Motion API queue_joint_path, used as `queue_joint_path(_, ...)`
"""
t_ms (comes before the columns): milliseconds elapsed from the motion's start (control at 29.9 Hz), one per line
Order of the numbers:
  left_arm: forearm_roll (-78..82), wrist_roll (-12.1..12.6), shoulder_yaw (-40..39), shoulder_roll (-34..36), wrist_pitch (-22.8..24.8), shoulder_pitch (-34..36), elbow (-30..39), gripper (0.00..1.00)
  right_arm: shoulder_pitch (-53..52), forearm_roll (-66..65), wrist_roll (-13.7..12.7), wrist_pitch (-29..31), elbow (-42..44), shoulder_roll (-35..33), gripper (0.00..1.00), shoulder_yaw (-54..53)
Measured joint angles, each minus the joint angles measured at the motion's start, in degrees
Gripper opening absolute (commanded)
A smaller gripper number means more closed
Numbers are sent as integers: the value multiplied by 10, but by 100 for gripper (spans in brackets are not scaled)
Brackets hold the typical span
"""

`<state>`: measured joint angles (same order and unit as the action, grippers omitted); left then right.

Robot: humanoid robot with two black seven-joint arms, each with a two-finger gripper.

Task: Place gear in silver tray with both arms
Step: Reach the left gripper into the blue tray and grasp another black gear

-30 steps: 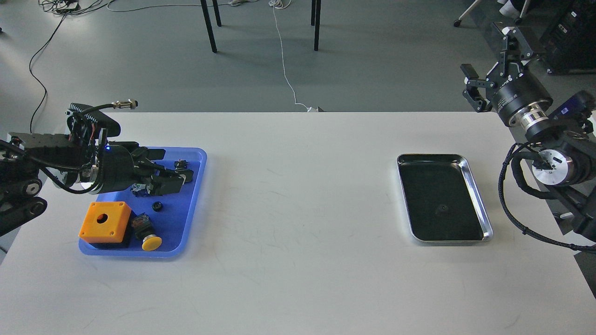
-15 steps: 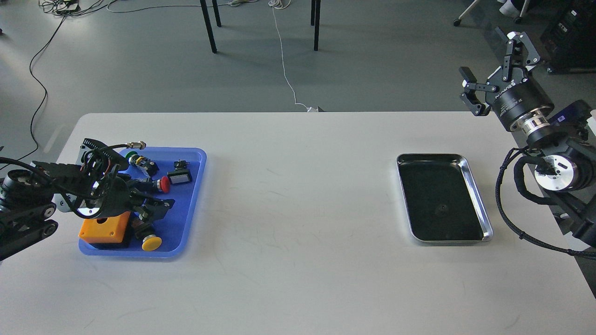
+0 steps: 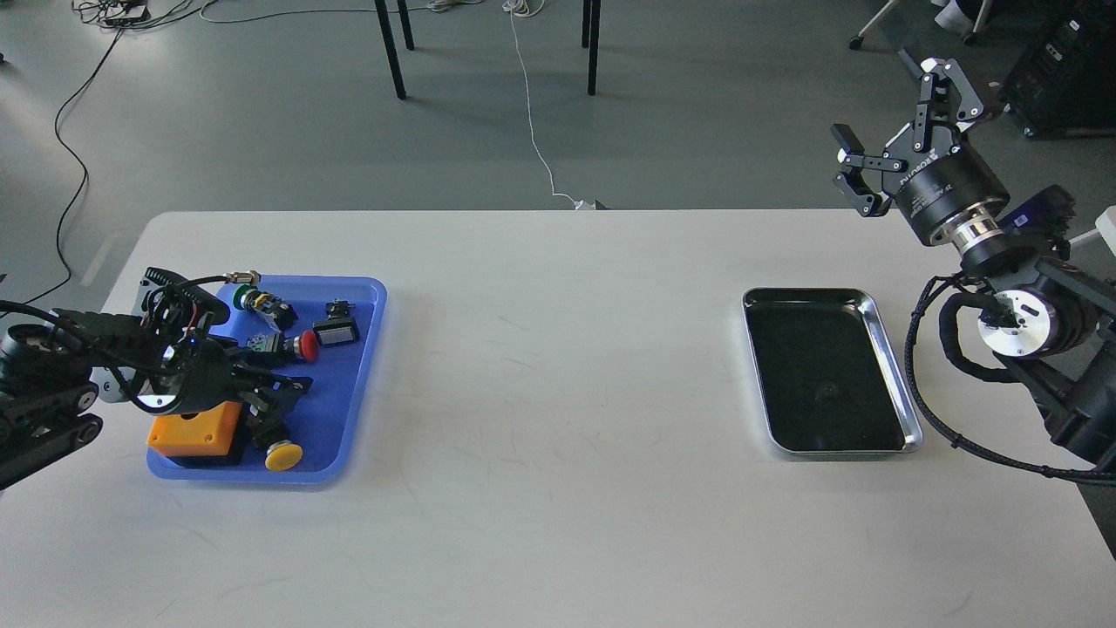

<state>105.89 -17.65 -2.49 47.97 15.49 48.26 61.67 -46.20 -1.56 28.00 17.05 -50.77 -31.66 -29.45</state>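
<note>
blue tray sits at 9 o'clock on the white table, crowded with small parts: an orange box, a yellow push button, a red push button, a green-ringed switch and a small black module. the left claw is low over the near half of this tray, tips just beside the orange box at its 3 o'clock side. its fingers are dark and overlap the parts below; cannot tell if they are parted or closed, or if anything is between them. the gear is not visible; the claw may cover it, or already hold it.

silver tray lies at 3 o'clock on the table, well apart from the blue tray. its dark bottom looks bare apart from a faint mark near the middle, too small to read.

right claw hangs at 1 o'clock, past the far right corner of the table, fingers spread wide, nothing in them.

judged step: pickup at the blue tray, delivery not yet made. next move likely calls for a sure pinch on the small gear without snagging neighbouring parts, a clean lift, then a carry toward table centre where the right claw can take it.
</note>
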Motion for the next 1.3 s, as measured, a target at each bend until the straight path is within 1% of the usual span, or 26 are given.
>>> queue_joint_path(67, -1, 0, -1, -1, 0, 0, -2, 54, -1, 0, 0, 0, 0, 2, 100, 0)
queue_joint_path(234, -12, 0, -1, -1, -1, 0, -4, 53, -3, 0, 0, -1, -1, 5, 100, 1)
queue_joint_path(301, -15, -1, -1, -1, -1, 0, -4, 51, -3, 0, 0, -1, -1, 5, 100, 1)
queue_joint_path(568, -17, -4, 0, -2, -1, -8, -5, 51, -3, 0, 0, -1, 0, 6, 100, 1)
queue_joint_path(769, -17, -3, 0, -2, -2, -10, -5, 44, -2, 0, 0, -1, 0, 6, 100, 1)
queue_joint_path(1304, -15, -3, 0, -7, -1, -16, -3, 44, -2, -1, 0, 0, 0, 6, 100, 2)
